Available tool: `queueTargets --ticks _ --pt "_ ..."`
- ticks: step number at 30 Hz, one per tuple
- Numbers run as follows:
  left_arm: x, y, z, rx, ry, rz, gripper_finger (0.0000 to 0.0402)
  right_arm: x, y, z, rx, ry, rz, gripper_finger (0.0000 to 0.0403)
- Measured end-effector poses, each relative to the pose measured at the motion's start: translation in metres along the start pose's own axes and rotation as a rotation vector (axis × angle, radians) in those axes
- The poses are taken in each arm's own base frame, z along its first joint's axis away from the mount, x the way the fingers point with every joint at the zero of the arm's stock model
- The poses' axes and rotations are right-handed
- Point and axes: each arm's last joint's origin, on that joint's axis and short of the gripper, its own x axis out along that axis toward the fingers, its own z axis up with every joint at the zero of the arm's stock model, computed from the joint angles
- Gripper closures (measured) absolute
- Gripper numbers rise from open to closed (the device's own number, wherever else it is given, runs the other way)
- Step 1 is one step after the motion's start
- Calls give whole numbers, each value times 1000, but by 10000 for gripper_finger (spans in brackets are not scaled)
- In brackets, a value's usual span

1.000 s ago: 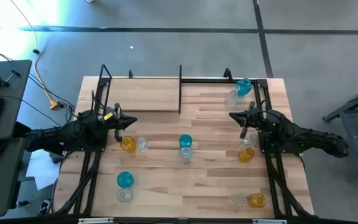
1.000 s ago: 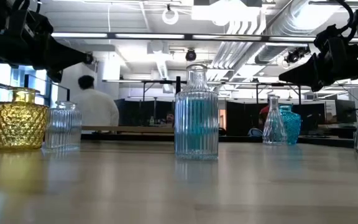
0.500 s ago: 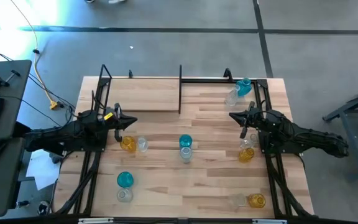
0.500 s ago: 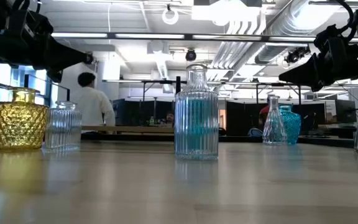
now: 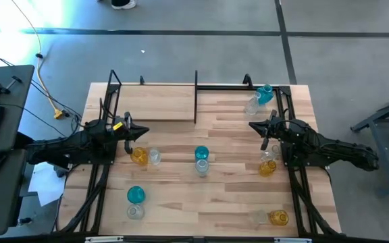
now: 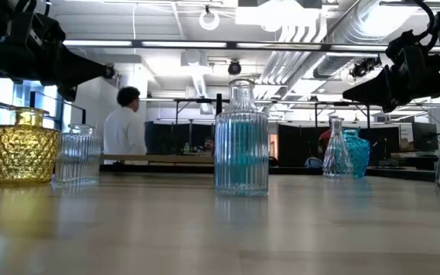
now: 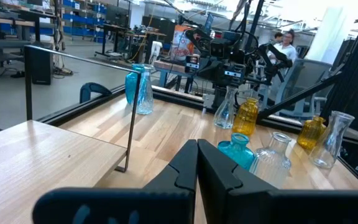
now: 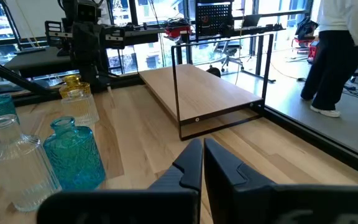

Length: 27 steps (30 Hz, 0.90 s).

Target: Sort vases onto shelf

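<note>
Several small glass vases stand upright on their bases in pairs on the wooden table: amber (image 5: 139, 156) and clear (image 5: 154, 156) at left, teal (image 5: 202, 153) and clear (image 5: 202, 167) in the middle, teal (image 5: 135, 195) near the front, teal (image 5: 265, 94) far right, amber (image 5: 267, 167) at right. The shelf (image 5: 157, 102), a light plank on a black frame, stands at the far left and is bare. My left gripper (image 5: 140, 133) hovers shut beyond the amber vase. My right gripper (image 5: 254, 126) hovers shut beyond the right pair.
Black frame rails run along both table sides (image 5: 296, 182). An upright black post (image 5: 196, 94) marks the shelf's right end. Another amber vase (image 5: 279, 217) and a clear one (image 5: 262, 217) stand near the front right corner. A person (image 6: 124, 130) is in the room behind.
Both arms and all vases have kept still. The person in the room behind the table has walked a little toward the right of the low view.
</note>
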Motion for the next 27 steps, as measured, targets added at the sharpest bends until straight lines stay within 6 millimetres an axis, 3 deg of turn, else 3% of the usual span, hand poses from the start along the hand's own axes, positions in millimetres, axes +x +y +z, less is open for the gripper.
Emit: queueTargets --ticks 18,27 --pt "-1 -3 12 -16 -120 -50 401 0 0 0 0 0 0 402" --pt "6 -4 5 -96 -13 -112 401 0 0 0 0 0 0 402"
